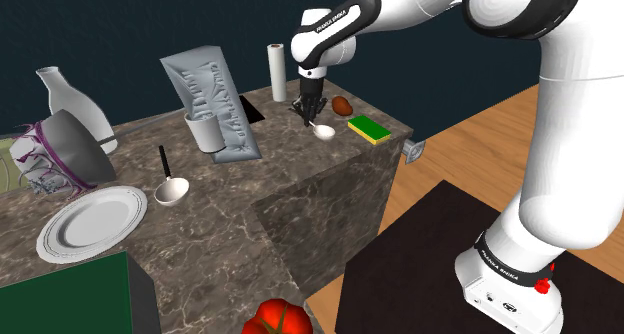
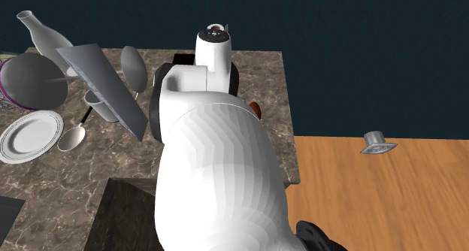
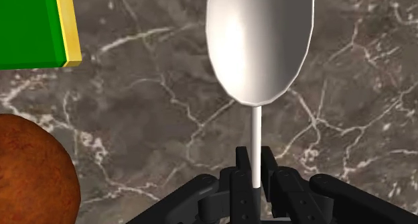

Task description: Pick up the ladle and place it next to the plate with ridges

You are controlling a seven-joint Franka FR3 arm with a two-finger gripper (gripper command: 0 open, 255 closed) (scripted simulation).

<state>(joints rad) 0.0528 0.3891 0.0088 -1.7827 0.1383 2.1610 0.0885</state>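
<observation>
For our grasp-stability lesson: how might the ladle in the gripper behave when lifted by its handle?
The ladle looks rigid, so probably no flopping. Its broad bowl sits beyond the gripper, clamped on the slim handle, so it may pivot or droop. The glossy surface suggests it could slip.

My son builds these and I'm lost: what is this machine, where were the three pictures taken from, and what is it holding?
It is a simulated white robot arm on a stand, ending in a black two-finger gripper. One picture looks down from beside the stand, one from behind the arm, one from a camera on the hand. On the marbled counter lie a ridged plate, a dark-handled spoon, a green-and-yellow sponge and a brown round thing. The gripper is shut on the thin handle of a white ladle.
</observation>
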